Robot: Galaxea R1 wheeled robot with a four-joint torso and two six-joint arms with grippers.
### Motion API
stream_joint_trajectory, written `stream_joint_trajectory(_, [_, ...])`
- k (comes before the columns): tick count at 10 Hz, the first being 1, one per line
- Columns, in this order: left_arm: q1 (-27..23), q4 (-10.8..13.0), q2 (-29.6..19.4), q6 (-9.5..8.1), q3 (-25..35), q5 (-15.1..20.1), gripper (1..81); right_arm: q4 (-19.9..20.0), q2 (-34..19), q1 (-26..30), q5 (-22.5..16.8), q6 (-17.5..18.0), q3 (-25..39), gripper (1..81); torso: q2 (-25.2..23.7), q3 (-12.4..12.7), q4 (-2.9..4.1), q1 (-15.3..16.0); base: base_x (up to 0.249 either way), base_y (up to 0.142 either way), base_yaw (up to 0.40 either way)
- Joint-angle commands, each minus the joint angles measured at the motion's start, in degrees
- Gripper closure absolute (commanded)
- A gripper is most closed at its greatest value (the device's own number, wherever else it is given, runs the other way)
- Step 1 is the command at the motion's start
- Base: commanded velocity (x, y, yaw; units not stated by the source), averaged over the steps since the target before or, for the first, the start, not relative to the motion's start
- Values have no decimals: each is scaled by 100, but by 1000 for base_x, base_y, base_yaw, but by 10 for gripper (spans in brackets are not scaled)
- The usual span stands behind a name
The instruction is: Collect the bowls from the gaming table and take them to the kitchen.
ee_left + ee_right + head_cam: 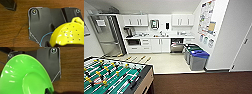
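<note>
We carried one bowl per arm toward the kitchen [159, 37] ahead: the left claw [52, 44] clenched on the yellow bowl [68, 35], the right claw [48, 91] gripping the green bowl [25, 77], both above brown floor [72, 69].
</note>
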Motion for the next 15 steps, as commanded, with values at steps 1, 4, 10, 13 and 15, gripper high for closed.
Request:
stream_joint_trajectory(1, [-230,44,-74,19,-23,252,811,-45,-70,197,-261,-6,-16,811,0,0,0,0,180,0,0])
stream_joint_trajectory(4, [-231,52,-65,19,-15,252,811,-45,-70,197,-261,-6,-16,811,0,0,0,2,179,-45,0])
stream_joint_trajectory(10, [-231,44,-65,19,-15,252,811,-45,-70,197,-261,-15,-16,811,0,0,0,2,179,-63,0])
stream_joint_trajectory(13, [-231,44,-65,19,-6,243,811,-45,-70,189,-261,-15,-16,811,0,0,0,0,179,0,0])
stream_joint_trajectory(15, [-231,44,-65,19,-6,243,811,-45,-70,197,-261,-15,-16,811,0,0,0,0,179,0,0])
